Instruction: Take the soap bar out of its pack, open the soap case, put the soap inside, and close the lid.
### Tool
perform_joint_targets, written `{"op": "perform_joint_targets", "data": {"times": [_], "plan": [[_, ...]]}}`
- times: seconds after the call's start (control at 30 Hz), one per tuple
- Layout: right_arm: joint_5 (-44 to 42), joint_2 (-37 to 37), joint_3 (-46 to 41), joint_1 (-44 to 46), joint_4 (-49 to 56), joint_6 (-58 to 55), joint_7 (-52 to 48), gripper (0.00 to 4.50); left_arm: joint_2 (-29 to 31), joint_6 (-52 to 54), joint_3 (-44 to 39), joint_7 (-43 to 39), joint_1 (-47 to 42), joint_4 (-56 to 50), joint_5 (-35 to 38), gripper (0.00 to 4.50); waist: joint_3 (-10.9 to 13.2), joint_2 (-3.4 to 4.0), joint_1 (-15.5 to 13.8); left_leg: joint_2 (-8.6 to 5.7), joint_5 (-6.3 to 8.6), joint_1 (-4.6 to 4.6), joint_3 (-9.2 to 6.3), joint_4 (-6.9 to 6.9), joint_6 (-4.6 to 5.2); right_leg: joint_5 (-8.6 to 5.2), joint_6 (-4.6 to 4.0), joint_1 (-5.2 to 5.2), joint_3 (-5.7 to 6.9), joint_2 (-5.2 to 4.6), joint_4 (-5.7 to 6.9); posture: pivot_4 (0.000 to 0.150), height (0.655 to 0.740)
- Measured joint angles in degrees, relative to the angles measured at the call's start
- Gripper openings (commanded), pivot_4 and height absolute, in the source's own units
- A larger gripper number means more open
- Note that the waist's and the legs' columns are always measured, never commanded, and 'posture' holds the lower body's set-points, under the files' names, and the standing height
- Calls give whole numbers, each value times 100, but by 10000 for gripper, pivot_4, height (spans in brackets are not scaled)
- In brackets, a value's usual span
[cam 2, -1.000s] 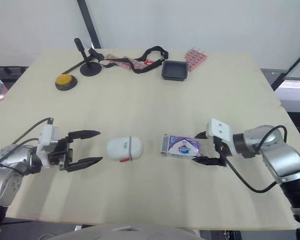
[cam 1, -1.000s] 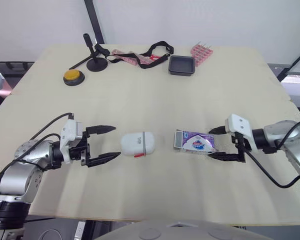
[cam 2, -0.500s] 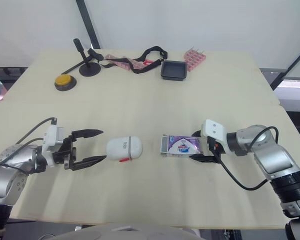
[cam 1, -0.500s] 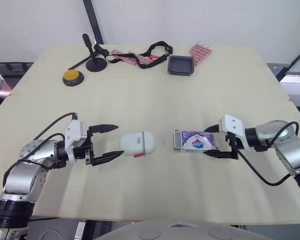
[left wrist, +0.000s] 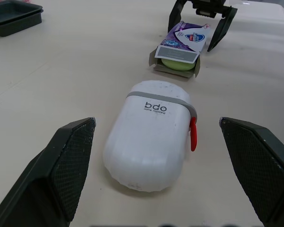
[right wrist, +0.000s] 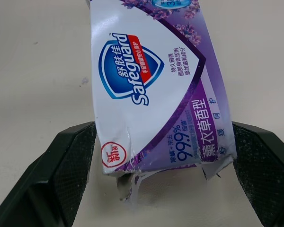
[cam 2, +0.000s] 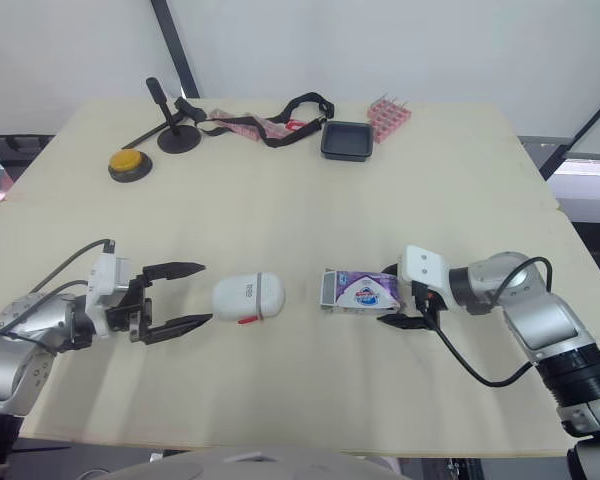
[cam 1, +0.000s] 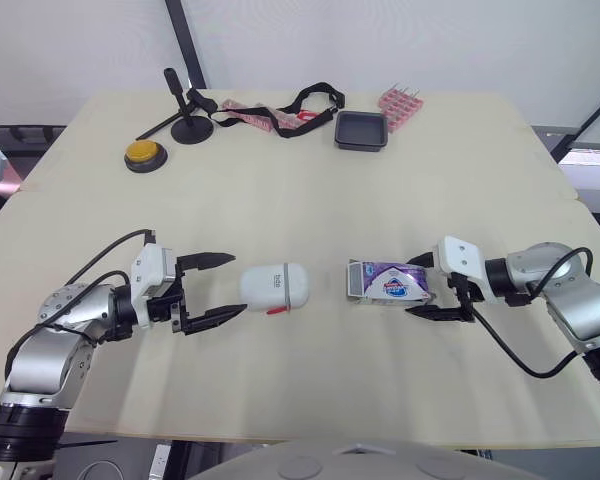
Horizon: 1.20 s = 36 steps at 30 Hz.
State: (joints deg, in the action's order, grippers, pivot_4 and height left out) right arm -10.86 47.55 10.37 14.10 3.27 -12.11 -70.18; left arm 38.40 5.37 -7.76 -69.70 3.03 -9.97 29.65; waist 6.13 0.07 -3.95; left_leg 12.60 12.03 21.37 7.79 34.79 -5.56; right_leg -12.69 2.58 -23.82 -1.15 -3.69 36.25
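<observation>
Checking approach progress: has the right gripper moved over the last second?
Yes. Measured against the soap pack, the right gripper has closed in toward the robot's left; its open fingers now straddle the pack's torn end.

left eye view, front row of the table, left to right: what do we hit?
left gripper → soap case → soap pack → right gripper, fingers either side of the pack's right end

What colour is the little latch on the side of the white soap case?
Red. The latch shows best in the left wrist view.
</observation>
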Motion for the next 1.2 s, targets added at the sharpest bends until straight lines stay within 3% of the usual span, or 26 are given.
{"op": "perform_joint_targets", "data": {"times": [0.23,0.27,0.33,0.77,0.93,1.2], "plan": [[8,8,0,28,-12,129,-161,45000,-11,0,2,9,0,0,-8,44771,0,0,-1,0,0,0,0,0,0,0,0,0,0,0,1,1500,7400],[8,12,0,32,-27,152,-183,39604,-19,0,2,9,0,0,-9,45000,0,0,-1,0,0,0,0,0,0,0,0,0,0,0,1,1500,7400],[8,16,-1,37,-64,191,-210,33625,-31,0,7,9,0,1,-10,45000,0,0,-1,0,0,0,0,1,0,0,0,0,0,0,1,1500,7400],[7,16,-2,90,-120,193,-241,33625,-31,0,12,43,0,1,-19,45000,0,0,2,0,0,0,1,3,0,0,0,-1,-1,0,4,1500,7400],[-6,23,-28,92,-121,186,-252,20536,-31,0,13,48,-1,7,-52,45000,-1,-2,3,0,0,0,1,3,0,0,0,0,-1,0,5,1500,7400],[-9,28,-56,81,-118,170,-240,20536,-32,1,17,57,-2,13,-61,45000,-2,-3,4,1,0,0,2,5,0,0,0,0,-4,0,7,1500,7400]]}}
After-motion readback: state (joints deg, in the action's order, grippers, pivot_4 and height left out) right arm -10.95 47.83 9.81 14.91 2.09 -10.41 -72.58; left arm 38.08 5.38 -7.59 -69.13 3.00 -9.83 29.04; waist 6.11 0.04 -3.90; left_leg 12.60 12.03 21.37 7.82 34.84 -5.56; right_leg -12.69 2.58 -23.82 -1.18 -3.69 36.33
